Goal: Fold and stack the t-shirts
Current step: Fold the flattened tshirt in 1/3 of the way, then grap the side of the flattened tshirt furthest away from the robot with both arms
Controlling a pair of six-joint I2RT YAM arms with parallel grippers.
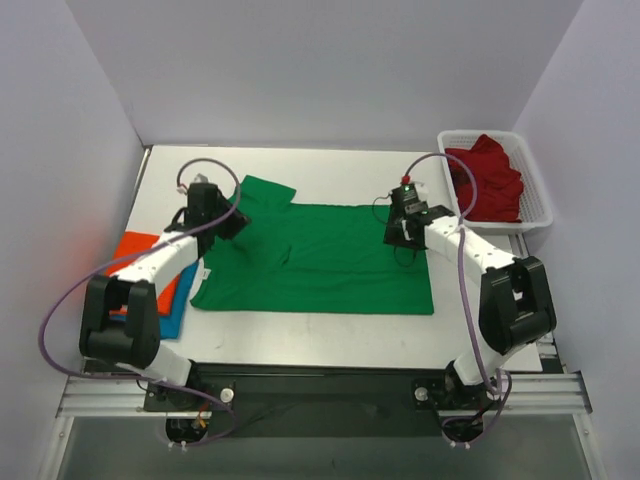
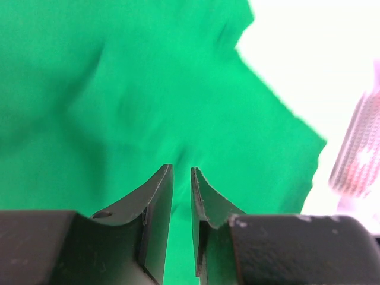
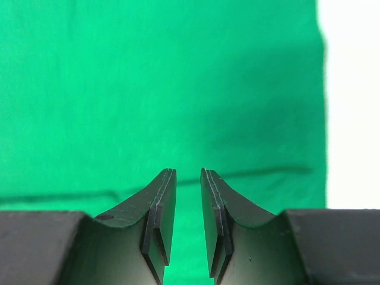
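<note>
1. While the orange t-shirt [image 1: 138, 250], with the blue t-shirt [image 1: 178, 310] showing beneath it, lies nearest my left arm at the left edge of the bench [image 1: 330, 335], I would keep that elbow from dragging across them.
2. Next out, the green t-shirt [image 1: 320, 262] lies spread flat across the middle of the bench, one sleeve sticking out at its far left corner.
3. My left tool [image 2: 181, 172] hovers by that sleeve, its jaws a narrow slit apart with no cloth between them. The right tool [image 3: 189, 173], at the shirt's far right corner, is likewise slightly parted and empty.
4. For a clean fold, I judge both tools should pinch the far edge level with each other, then travel together toward me so the hems land square.
5. Farthest off, the dark red t-shirt [image 1: 490, 180] lies in the white basket [image 1: 537, 195], well apart.
</note>
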